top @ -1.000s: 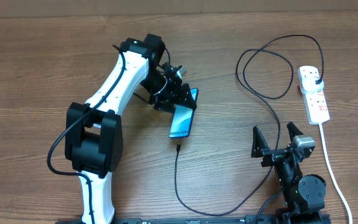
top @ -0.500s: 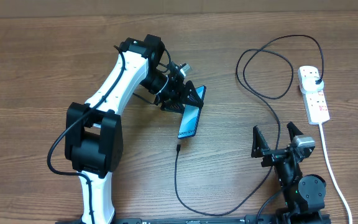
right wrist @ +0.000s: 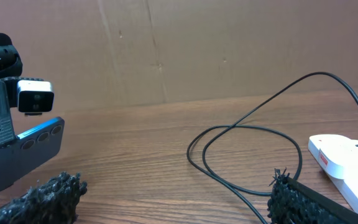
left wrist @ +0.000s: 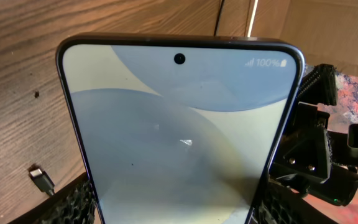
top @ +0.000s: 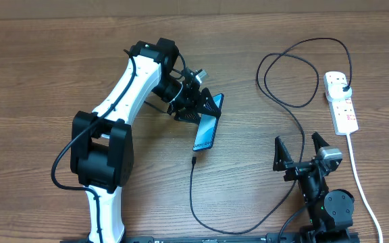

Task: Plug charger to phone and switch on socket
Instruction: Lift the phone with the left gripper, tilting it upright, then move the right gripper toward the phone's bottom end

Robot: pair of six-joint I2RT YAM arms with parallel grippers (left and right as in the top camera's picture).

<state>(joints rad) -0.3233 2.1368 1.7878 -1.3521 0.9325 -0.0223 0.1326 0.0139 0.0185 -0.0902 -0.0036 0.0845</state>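
My left gripper (top: pixel 204 108) is shut on the phone (top: pixel 206 131), gripping it by its long edges and holding it tilted off the table. In the left wrist view the phone's light blue screen (left wrist: pixel 179 124) fills the frame between the fingers (left wrist: pixel 73 202). The charger's connector tip (top: pixel 193 160) lies on the wood just below the phone, also seen as the tip (left wrist: pixel 42 180). Its black cable (top: pixel 296 108) loops round to a plug (top: pixel 344 88) in the white socket (top: pixel 341 101). My right gripper (top: pixel 301 154) stands open and holds nothing.
The socket's thick white cord (top: pixel 360 182) runs down the right side past the right arm's base. In the right wrist view the cable loop (right wrist: pixel 247 155) and the socket (right wrist: pixel 347 162) lie ahead, with a cardboard wall (right wrist: pixel 197 50) behind the table.
The left gripper carried the phone a little to the right and tilted it up, then held still. The right arm has not moved.
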